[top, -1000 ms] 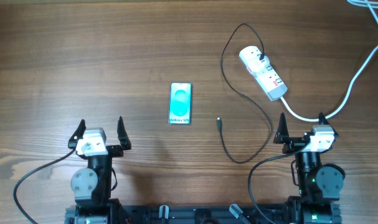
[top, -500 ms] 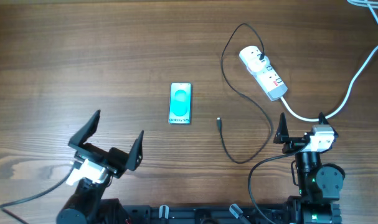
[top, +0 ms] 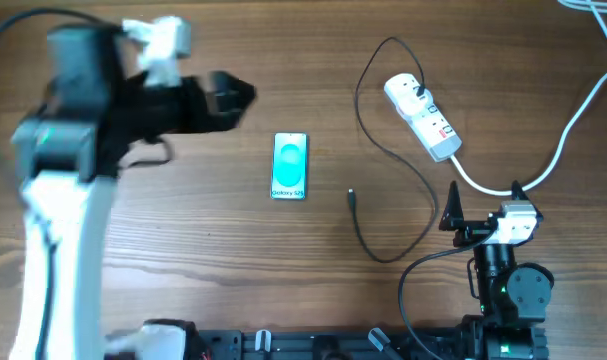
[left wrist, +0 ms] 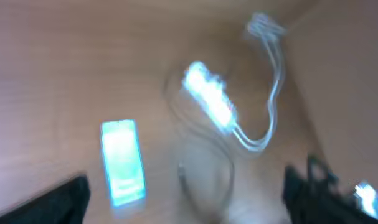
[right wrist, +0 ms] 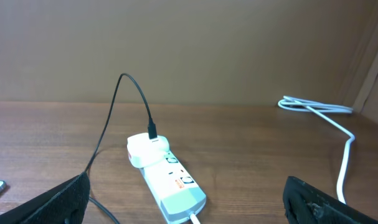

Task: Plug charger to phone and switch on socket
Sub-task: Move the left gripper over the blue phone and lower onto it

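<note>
The phone [top: 290, 166] lies flat, teal screen up, mid-table; it shows blurred in the left wrist view [left wrist: 122, 162]. The white socket [top: 423, 118] lies at the back right with the charger plugged into its far end. The charger's thin black cable [top: 383, 140] loops down to its connector tip [top: 351, 195], which lies loose on the table right of the phone. My left gripper [top: 231, 97] is open and empty, held high to the left of and behind the phone. My right gripper [top: 483, 203] is open and empty, near the front edge, in front of the socket [right wrist: 167, 174].
The socket's thick white cord [top: 543, 170] runs from the socket's near end, past my right gripper, off the back right corner. The table top is bare brown wood. The left wrist view is motion-blurred.
My left arm has risen from the front left and swung back over the table, its gripper now pointing towards the phone. The right arm, phone, charger and socket have not moved.
</note>
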